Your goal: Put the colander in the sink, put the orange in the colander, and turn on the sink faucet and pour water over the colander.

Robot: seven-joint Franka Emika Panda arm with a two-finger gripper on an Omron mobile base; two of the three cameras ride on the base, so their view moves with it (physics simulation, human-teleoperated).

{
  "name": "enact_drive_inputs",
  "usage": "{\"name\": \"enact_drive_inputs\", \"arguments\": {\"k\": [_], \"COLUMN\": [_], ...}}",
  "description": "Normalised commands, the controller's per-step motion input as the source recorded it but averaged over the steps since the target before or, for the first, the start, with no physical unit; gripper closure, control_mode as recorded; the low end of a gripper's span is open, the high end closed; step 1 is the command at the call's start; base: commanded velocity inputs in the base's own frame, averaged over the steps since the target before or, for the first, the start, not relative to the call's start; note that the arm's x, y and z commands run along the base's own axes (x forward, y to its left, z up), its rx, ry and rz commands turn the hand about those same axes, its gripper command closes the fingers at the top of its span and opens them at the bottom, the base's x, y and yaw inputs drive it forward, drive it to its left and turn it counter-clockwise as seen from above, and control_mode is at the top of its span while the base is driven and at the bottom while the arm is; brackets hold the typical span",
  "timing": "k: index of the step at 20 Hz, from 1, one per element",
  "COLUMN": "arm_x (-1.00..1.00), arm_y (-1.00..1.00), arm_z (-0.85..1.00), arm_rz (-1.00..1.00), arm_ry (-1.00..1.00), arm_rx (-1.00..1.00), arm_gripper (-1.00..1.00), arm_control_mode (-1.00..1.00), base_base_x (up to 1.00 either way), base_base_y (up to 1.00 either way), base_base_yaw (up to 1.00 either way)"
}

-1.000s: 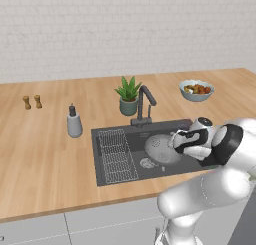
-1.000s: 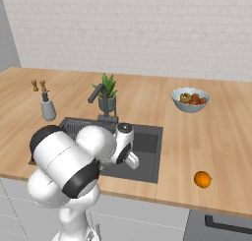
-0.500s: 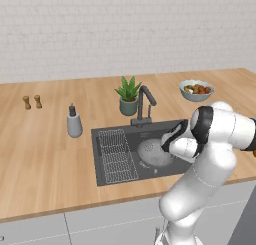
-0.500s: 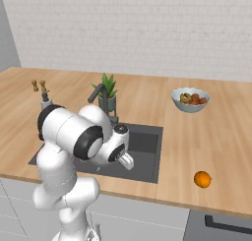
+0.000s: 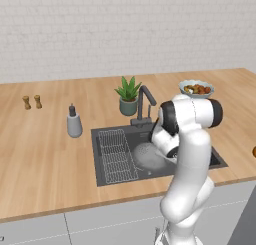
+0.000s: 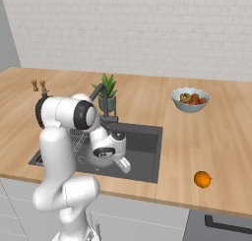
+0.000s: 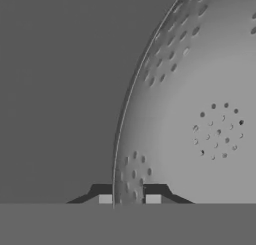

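Observation:
The grey perforated colander (image 5: 144, 156) lies low in the dark sink (image 5: 207, 154), just right of the wire grid. My gripper (image 5: 163, 153) reaches down to its right edge. In the hand view the colander (image 7: 200, 114) takes up the right side, and its rim runs up between my two fingertips (image 7: 105, 199); the gripper (image 7: 129, 199) is shut on that rim. From the right base view the gripper (image 6: 124, 165) hangs over the sink (image 6: 147, 141), with the colander (image 6: 92, 160) mostly behind the hand. The orange (image 6: 202, 179) sits on the counter right of the sink. The faucet (image 5: 145, 103) stands behind the basin.
A wire grid (image 5: 116, 154) lies in the sink's left half. A potted plant (image 5: 128, 96) and a soap bottle (image 5: 74, 123) stand at the back left. A fruit bowl (image 5: 196, 89) is at the back right, and shakers (image 5: 31, 102) at the far left.
The arm has folded from leaning out to the right into a more upright stance. The hand, with the colander, has shifted a little left and lower in the sink.

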Motion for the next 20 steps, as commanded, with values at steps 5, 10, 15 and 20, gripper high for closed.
{"name": "enact_drive_inputs", "arguments": {"k": [5, 10, 15, 20], "arm_x": [0.27, 0.03, 0.0, -0.04], "arm_y": [0.0, 0.12, 0.13, 0.01], "arm_z": [-0.5, -0.16, 0.36, 0.83], "arm_rz": [0.0, 0.0, 0.06, 0.06], "arm_ry": [0.0, 0.0, 0.0, 0.0], "arm_rx": [0.14, 0.08, 0.17, 0.26], "arm_gripper": [1.0, -1.0, -1.0, -1.0], "arm_control_mode": [-1.0, -1.0, -1.0, -1.0], "base_base_x": [0.0, 0.0, 0.0, 0.0], "base_base_y": [0.0, 0.0, 0.0, 0.0], "base_base_yaw": [0.0, 0.0, 0.0, 0.0]}}
